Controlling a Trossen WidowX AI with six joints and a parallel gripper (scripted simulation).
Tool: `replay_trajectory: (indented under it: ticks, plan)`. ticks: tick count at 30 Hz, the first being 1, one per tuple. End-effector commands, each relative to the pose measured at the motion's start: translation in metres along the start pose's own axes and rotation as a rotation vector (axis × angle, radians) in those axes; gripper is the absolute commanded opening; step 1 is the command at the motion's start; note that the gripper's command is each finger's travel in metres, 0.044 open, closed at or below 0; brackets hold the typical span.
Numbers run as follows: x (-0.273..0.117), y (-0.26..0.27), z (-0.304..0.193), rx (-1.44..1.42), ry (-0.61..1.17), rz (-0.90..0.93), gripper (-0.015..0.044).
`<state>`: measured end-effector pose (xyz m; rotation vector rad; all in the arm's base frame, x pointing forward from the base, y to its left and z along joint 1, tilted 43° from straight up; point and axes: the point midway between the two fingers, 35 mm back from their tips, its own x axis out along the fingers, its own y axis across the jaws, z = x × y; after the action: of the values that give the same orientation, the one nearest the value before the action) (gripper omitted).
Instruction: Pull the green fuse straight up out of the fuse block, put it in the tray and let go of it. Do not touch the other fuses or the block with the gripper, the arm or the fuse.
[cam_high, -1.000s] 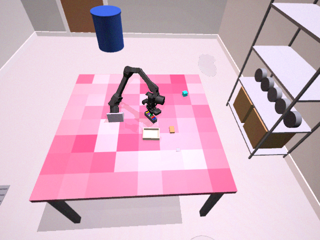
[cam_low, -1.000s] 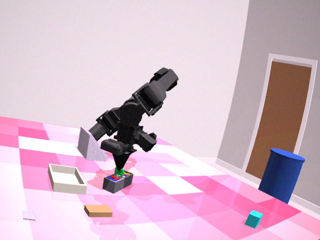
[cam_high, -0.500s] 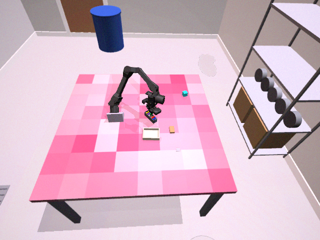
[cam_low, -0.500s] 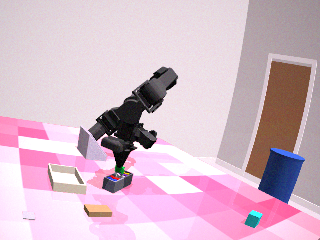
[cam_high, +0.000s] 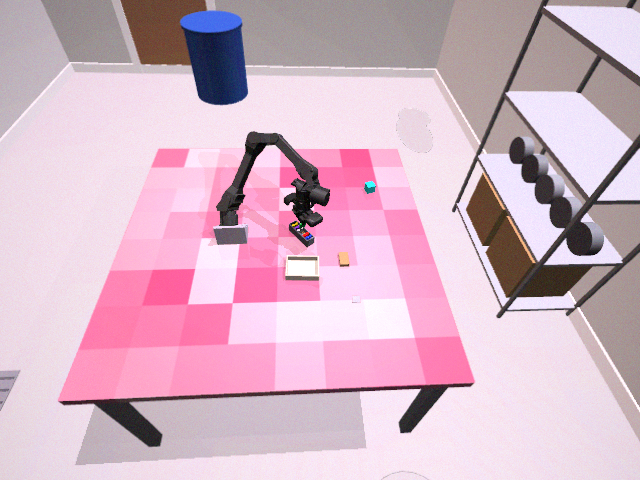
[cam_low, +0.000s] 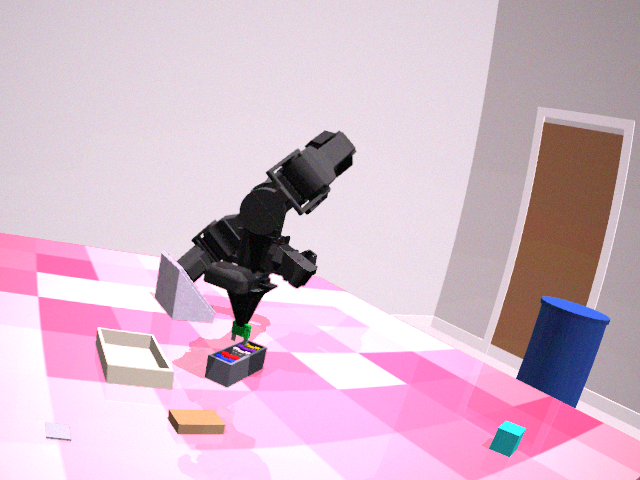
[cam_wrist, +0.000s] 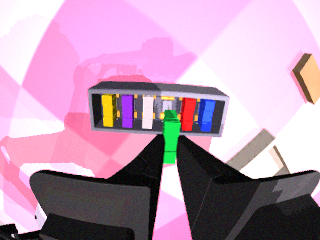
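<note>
- Arm (cam_low: 268, 217) bent over, gripper (cam_low: 240, 326) pointing down, clamped on the fuse (cam_low: 240, 329).
- Fuse hangs just above the block (cam_low: 235, 361); tray (cam_low: 133, 357) lies well to one side.

Six fuses show in the wrist view: five seated in the one fuse block (cam_wrist: 159, 111), namely yellow (cam_wrist: 107, 111), purple (cam_wrist: 127, 111), white (cam_wrist: 147, 112), red (cam_wrist: 190, 114) and blue (cam_wrist: 207, 115), plus one green fuse (cam_wrist: 171, 136). On the table (cam_high: 155, 356) are one tray (cam_high: 301, 268), one tan block (cam_high: 343, 258) and one teal cube (cam_high: 369, 187). One blue barrel (cam_high: 214, 56) stands on the floor, and five grey cylinders (cam_high: 549, 188) lie on the one shelf rack (cam_high: 547, 113).
</note>
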<state>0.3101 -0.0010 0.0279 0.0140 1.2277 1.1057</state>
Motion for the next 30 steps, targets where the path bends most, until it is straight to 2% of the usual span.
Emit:
replay_trajectory:
  ticks: [1,7,30]
  plan:
    - [-0.008,-0.002,0.000,-0.004,-0.001,-0.011,0.0000]
    - [-0.010,-0.005,-0.001,-0.004,0.000,-0.012,0.0000]
    - [-0.017,-0.112,-0.079,-0.004,0.007,-0.025,0.0000]
